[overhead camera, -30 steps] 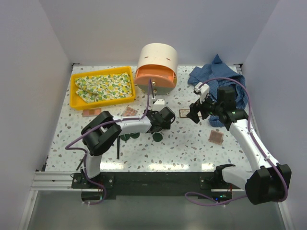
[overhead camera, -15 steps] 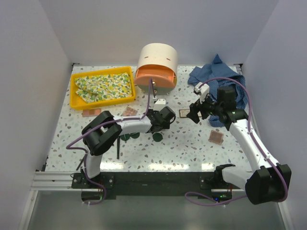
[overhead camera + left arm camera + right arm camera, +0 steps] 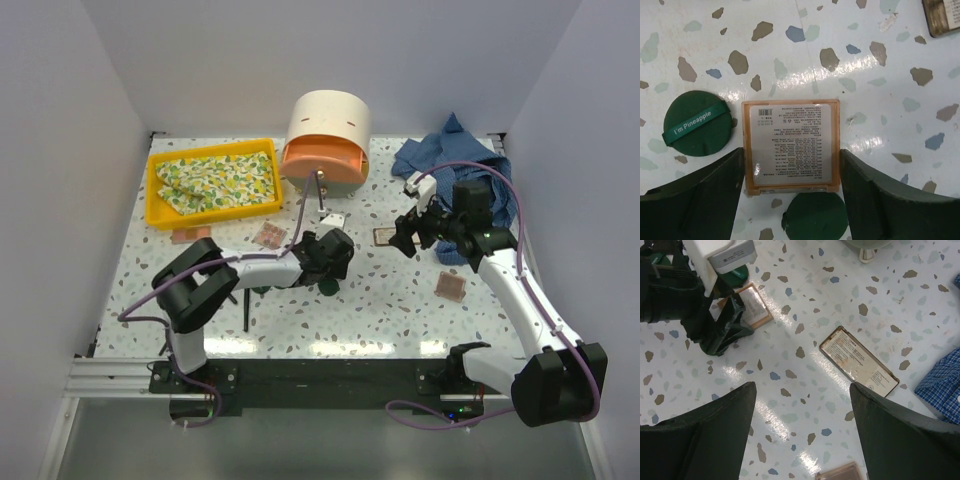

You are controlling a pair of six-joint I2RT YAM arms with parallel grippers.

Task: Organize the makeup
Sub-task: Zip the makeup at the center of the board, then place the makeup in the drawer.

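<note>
Left hand [image 3: 791, 167], spread wide, straddles the square label-up palette [image 3: 790, 135] lying on the desk [image 3: 790, 50] beside a banded green disc [image 3: 696, 123], gripping it by the sides, while the right hand [image 3: 802, 390], equally wide but empty, hovers near a long palette [image 3: 858, 361].

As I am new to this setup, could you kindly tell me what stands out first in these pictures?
Mid-table, the jaws of the left arm flank a pink-brown palette lying label-up, a green disc reading "I'm Pineapple" beside it. At the back stands a cream-and-orange domed container, a yellow tray with a leaf-patterned cloth on its left.
</note>
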